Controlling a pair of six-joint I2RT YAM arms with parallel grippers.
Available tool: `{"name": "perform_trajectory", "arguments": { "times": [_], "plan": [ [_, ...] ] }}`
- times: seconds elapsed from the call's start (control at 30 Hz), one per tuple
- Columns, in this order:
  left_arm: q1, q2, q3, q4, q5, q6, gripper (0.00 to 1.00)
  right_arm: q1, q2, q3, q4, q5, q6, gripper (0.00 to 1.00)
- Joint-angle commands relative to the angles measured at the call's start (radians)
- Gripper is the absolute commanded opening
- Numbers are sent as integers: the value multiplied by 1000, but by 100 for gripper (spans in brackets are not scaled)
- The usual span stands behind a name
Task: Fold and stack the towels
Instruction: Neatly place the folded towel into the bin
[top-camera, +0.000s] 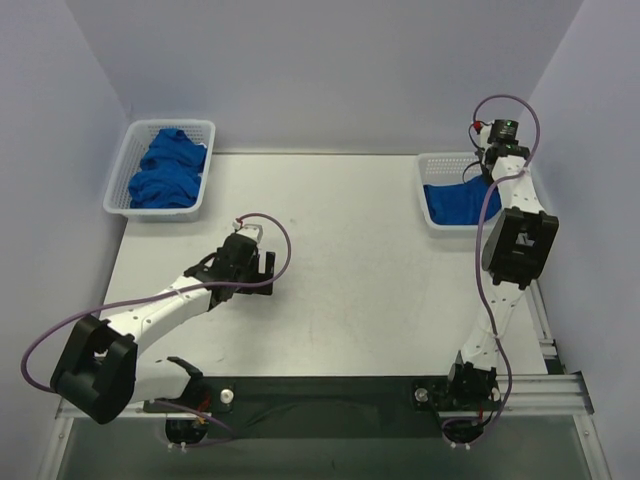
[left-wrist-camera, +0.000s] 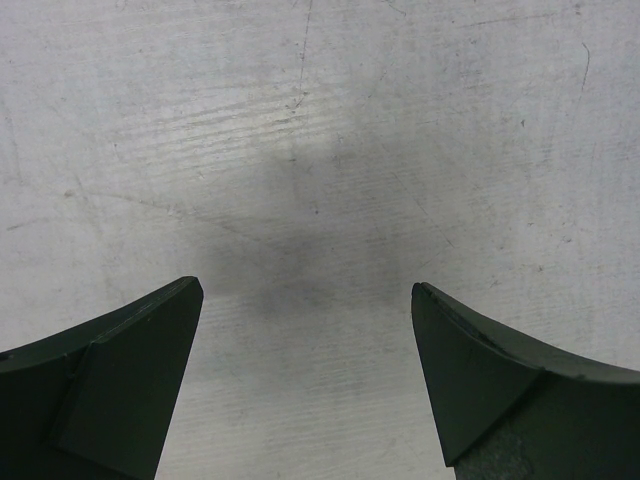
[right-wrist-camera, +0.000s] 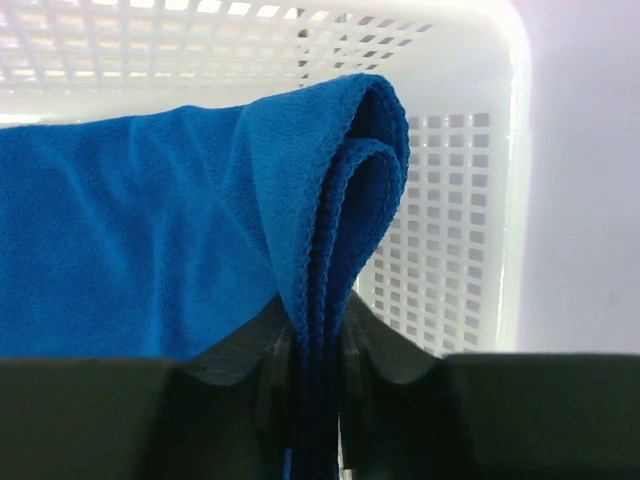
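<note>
- Blue towel (right-wrist-camera: 200, 230) cloth is clamped in the right claw (right-wrist-camera: 315, 360). The two dark fingers (right-wrist-camera: 385, 350) are drawn in close and pinch a doubled fold of it between them.
- From overhead, the right claw (top-camera: 480, 172) reaches down into the right basket (top-camera: 432, 160), a white mesh tub at about 2 o'clock on the table (top-camera: 350, 260).
- The left claw (left-wrist-camera: 307, 288) is spread wide and grasps nothing. Only scuffed pale table surface (left-wrist-camera: 320, 150) shows between its two dark fingers (left-wrist-camera: 130, 370).
- Overhead, the left claw (top-camera: 255, 268) sits at about 9 o'clock from the table's middle, well apart from both baskets.
- The pinched towel (top-camera: 455, 203) is royal blue and soft, with a stitched hem. Its layered edge arches up from the fingers and the rest spreads flat towards 9 o'clock in the wrist view.
- Crumpled towels (top-camera: 168, 170) of the same blue lie heaped in the left basket (top-camera: 170, 124) at about 10 o'clock.
- How many towels are in that heap cannot be counted.
- Overhead, the right wrist covers the fingertips, so the grip shows only in the wrist view.
- There, the cloth below the fingers is cut off at the bottom edge.
- Whether the left claw touches the table cannot be told.
</note>
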Motion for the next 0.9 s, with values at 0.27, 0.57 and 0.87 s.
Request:
{"name": "perform_trajectory", "arguments": {
  "times": [0.27,0.57,0.87],
  "plan": [
    [0,-6,49,-13,10,1,97,-12,45,-18,56,181,45,34],
    [0,-18,74,-32,6,1,98,0,-41,-48,57,221,103,66],
    [1,-75,121,-64,3,-24,98,37,-208,-246,47,-198,301,52]
  ]
}}
